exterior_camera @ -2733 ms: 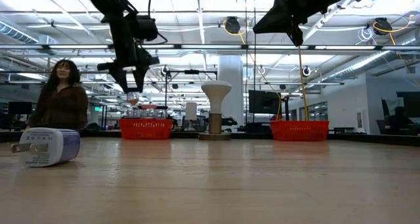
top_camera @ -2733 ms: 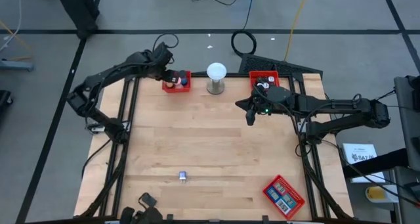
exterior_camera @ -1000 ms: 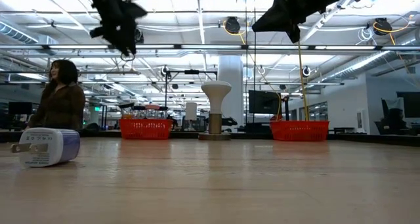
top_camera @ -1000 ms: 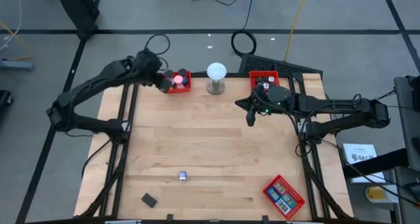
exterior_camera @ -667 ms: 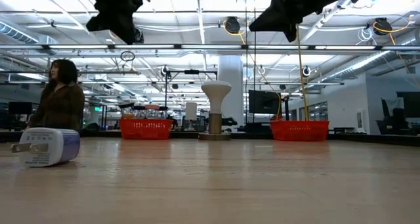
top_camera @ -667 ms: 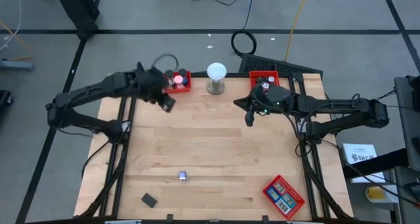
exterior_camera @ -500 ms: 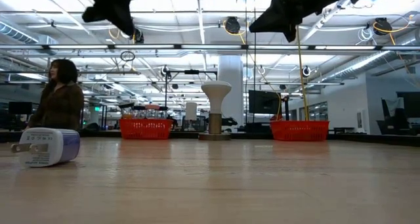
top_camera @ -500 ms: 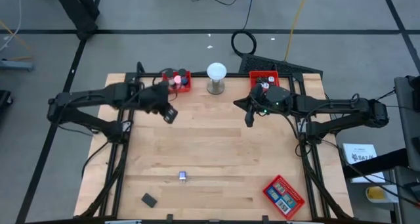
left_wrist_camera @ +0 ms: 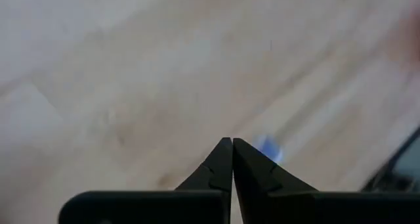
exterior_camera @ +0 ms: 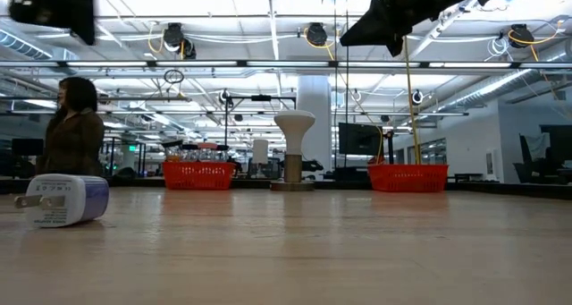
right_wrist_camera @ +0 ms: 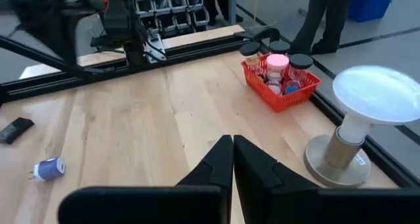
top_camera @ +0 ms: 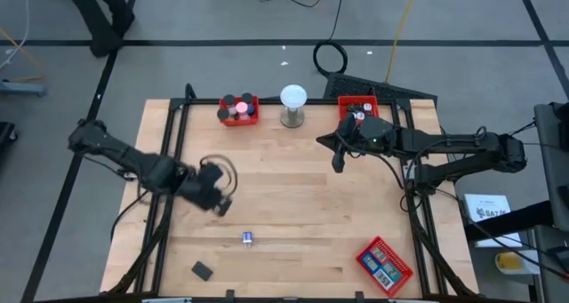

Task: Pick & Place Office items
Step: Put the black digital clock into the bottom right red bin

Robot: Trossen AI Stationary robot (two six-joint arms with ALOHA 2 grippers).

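My left gripper (top_camera: 220,207) hangs shut and empty above the table's left half, pointing steeply down; its tips (left_wrist_camera: 231,142) meet over bare wood. A white-and-blue plug adapter (top_camera: 248,239) lies on its side nearer the front edge, and a small black item (top_camera: 203,270) lies at the front edge. Small bottles and discs stand in the far-left red tray (top_camera: 238,110). My right gripper (top_camera: 336,161) waits shut and empty, raised near the far-right red tray (top_camera: 359,106). Its wrist view shows the adapter (right_wrist_camera: 49,168) and the black item (right_wrist_camera: 14,129).
A white globe lamp (top_camera: 292,104) on a metal base stands between the two far trays. A third red tray (top_camera: 384,260) lies at the near right corner. Black frame rails (top_camera: 169,187) run along both table sides. A person (exterior_camera: 71,131) stands behind the table.
My left gripper has swung from above the far-left red tray toward the table's near edge along the left side, rising a little and turning about. It carries nothing. The items in the trays and on the table lie as before.
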